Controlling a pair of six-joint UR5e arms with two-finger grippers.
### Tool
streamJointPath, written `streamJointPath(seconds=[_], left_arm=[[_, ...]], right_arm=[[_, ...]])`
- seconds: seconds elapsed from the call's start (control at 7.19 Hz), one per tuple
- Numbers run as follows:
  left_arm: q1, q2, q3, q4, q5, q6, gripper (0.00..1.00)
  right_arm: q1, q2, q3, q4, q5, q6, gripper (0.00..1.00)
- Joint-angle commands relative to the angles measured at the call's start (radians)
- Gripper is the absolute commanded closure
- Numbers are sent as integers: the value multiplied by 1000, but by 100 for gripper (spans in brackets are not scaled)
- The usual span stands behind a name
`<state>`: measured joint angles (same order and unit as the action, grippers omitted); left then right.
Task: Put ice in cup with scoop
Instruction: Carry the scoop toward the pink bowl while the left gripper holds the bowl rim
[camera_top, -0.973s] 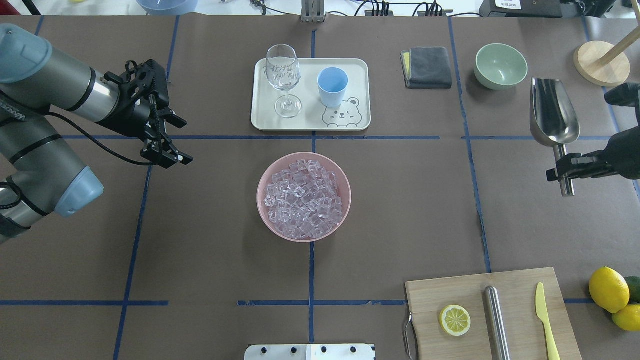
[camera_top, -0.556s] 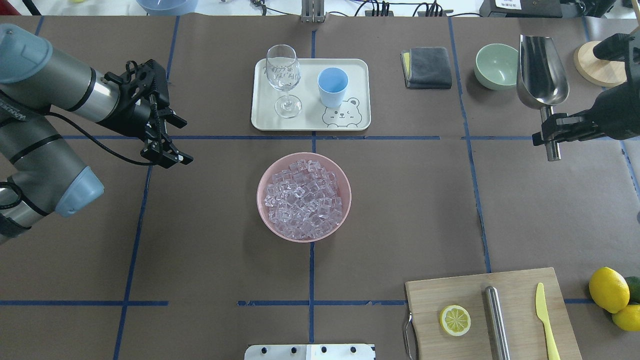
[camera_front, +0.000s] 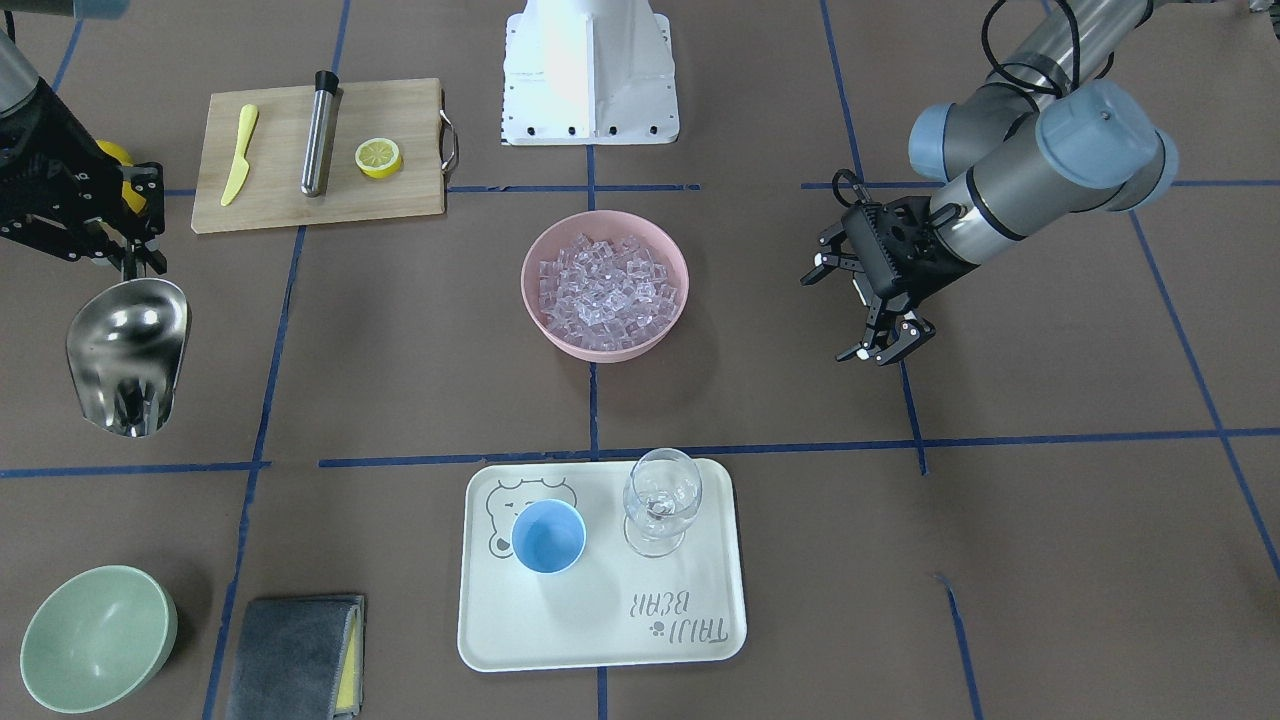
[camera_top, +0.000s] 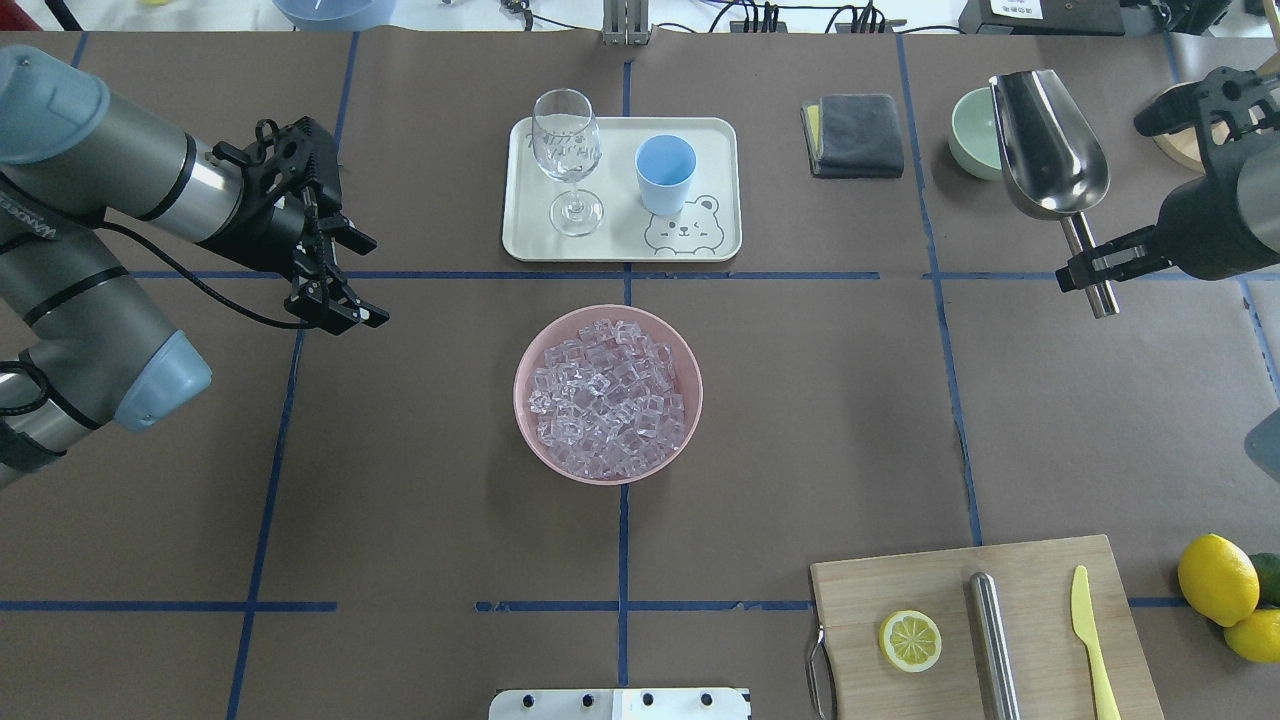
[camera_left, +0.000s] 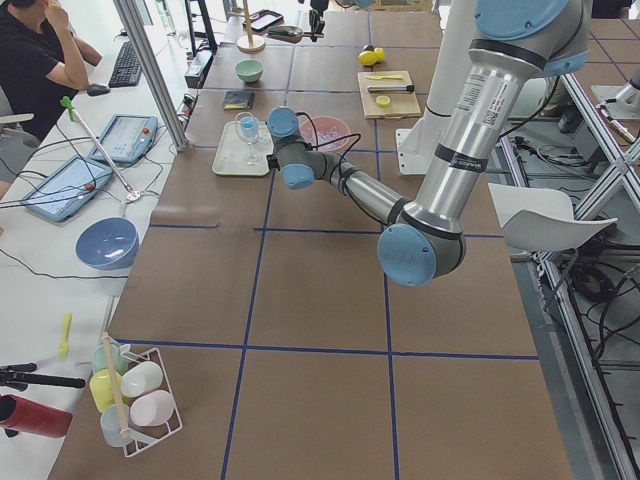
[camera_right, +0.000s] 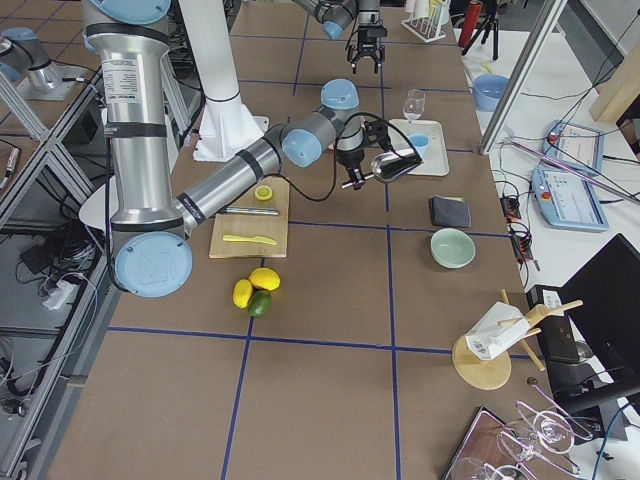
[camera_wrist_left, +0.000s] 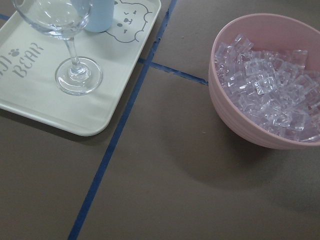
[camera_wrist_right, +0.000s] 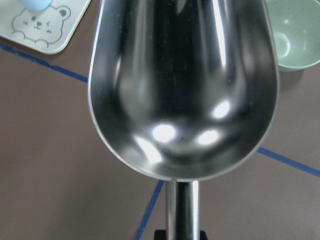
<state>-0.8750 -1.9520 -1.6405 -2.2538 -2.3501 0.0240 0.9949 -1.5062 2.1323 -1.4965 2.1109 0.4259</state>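
Note:
The steel scoop (camera_top: 1050, 145) hangs empty above the far right of the table, partly over the pale green bowl (camera_top: 968, 135). My right gripper (camera_top: 1090, 270) is shut on its thin handle; in the right wrist view the scoop (camera_wrist_right: 182, 85) fills the picture with nothing in it. The ice (camera_top: 607, 395) is heaped in a pink bowl (camera_top: 610, 476) at mid-table. The light-blue cup (camera_top: 666, 172) stands upright on the cream tray (camera_top: 620, 240) beside a wine glass (camera_top: 567, 150). My left gripper (camera_top: 365, 280) hovers open and empty left of the bowl.
A folded grey cloth (camera_top: 855, 133) lies between the tray and the green bowl. At the near right, a wooden board (camera_top: 1040, 580) carries a lemon half (camera_top: 910, 640), a steel cylinder (camera_top: 992, 640) and a yellow knife (camera_top: 1092, 640). Lemons (camera_top: 1217, 578) lie beside it. A wooden stand (camera_top: 1195, 120) is at the far right.
My right gripper has carried the scoop toward the table's far side and then a little left, its mouth now turned toward the left. The left arm has hardly moved.

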Motion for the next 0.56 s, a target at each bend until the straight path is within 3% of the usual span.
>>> streamJointPath(seconds=[0.0, 0.28, 0.42], left_arm=[[4, -8, 4, -3, 0, 7, 0], [45, -7, 7, -56, 2, 7, 0], [59, -7, 7, -67, 11, 5, 0]], right_arm=[[-5, 73, -24, -184, -56, -390, 100], [-1, 214, -12, -412, -113, -612, 100], [-19, 280, -12, -438, -115, -625, 100]])
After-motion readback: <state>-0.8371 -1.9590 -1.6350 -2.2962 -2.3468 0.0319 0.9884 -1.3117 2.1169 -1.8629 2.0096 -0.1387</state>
